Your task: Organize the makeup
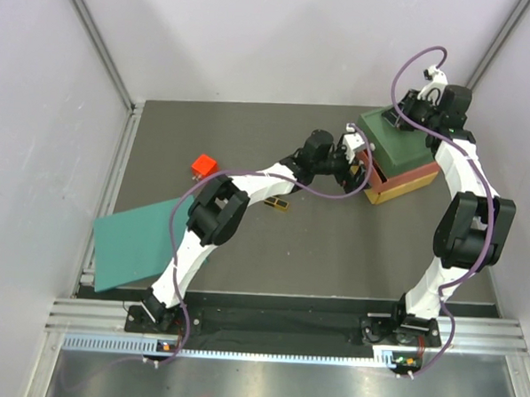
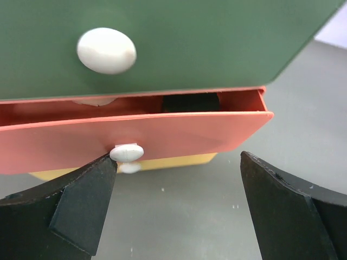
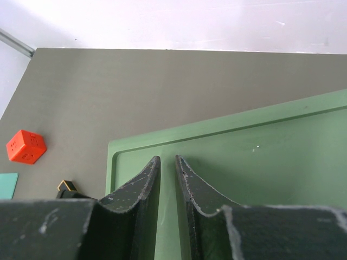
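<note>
My left gripper (image 1: 356, 164) is open at the front of the stacked drawer box (image 1: 400, 157). In the left wrist view its left finger (image 2: 81, 206) touches the white knob (image 2: 127, 152) of the red drawer (image 2: 162, 138), which stands slightly open with something dark (image 2: 190, 102) inside. My right gripper (image 1: 398, 117) is shut and empty, its fingertips (image 3: 167, 160) down on the box's green top (image 3: 260, 179). A black-gold palette (image 1: 281, 204) lies on the table under the left arm and also shows in the right wrist view (image 3: 68, 189). The other makeup is out of view.
An orange-red cube (image 1: 204, 166) sits on the mat left of centre and shows in the right wrist view (image 3: 25, 146). A large teal sheet (image 1: 138, 241) lies at the near left. The green drawer's knob (image 2: 106, 50) and the yellow drawer's knob (image 2: 129, 168) are visible. Walls enclose the table.
</note>
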